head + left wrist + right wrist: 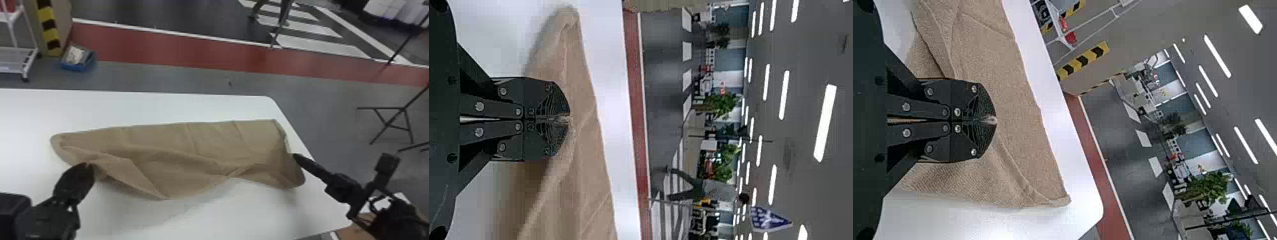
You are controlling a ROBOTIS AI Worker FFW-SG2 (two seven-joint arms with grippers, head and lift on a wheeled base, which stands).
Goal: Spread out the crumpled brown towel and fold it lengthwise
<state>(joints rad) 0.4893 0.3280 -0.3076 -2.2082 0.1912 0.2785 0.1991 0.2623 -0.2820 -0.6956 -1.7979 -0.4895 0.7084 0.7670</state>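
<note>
Jaws first, since they're nearest us: our left gripper (569, 119) has them pressed together, pinching a bit of the brown towel (166, 140) near its left end. Our right gripper (994, 120) is the same deal at the other end, tips shut on a small nip of weave. The towel lies across the white table (143, 107), its near side rumpled and uneven, with a pointy flap by the left gripper.

We reckon it's light and floppy, with enough texture not to slip easily. Nothing fragile, but it'll sag and bunch if we push it. Best hold for us is probably the near edge close to the corners, pulled gently apart so the middle stays flat. The far edge looks fairly straight, so we'd line the fold up with that. Beyond the table there's grey floor (191, 79) and a blue bin (78, 66).
</note>
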